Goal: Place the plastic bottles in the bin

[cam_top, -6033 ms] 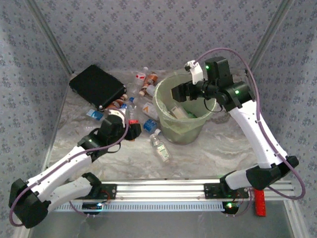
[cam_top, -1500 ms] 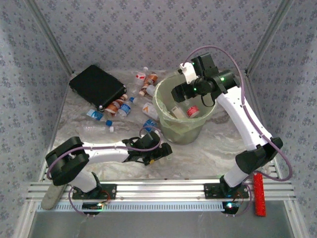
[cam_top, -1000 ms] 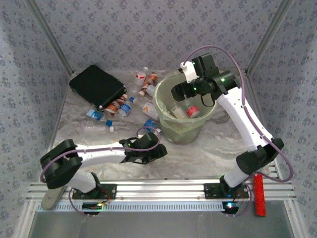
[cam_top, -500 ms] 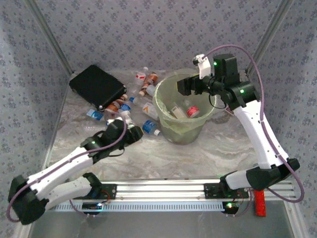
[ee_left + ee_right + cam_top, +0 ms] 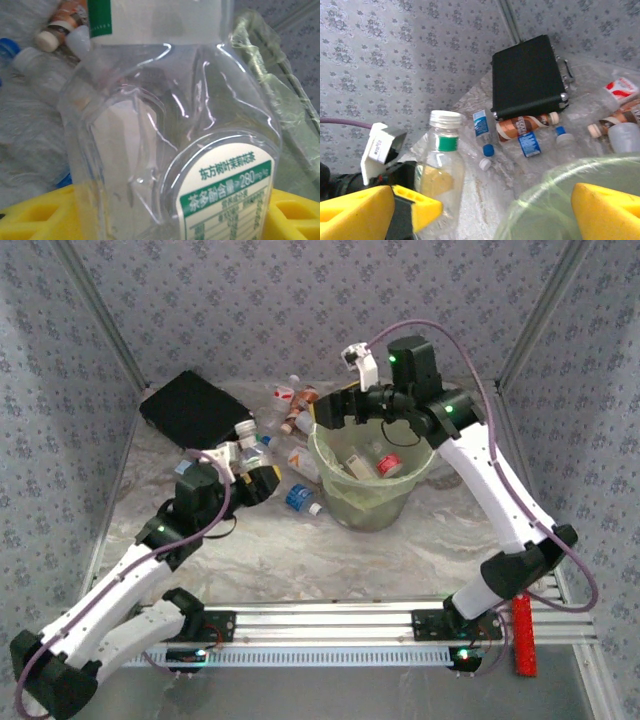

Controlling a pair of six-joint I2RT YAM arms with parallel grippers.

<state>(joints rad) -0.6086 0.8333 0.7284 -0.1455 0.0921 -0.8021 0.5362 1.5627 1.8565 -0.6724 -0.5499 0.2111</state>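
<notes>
Top external view: a clear bottle [image 5: 244, 445] is clamped upright by the left gripper [image 5: 255, 472], presumably for binning; the right gripper [image 5: 328, 416] is held spread over the rim of the bin [image 5: 370, 505]

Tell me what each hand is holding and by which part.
Left hand grips a clear bottle by its lower body, cap up. Right hand is open, holding nothing.
</notes>
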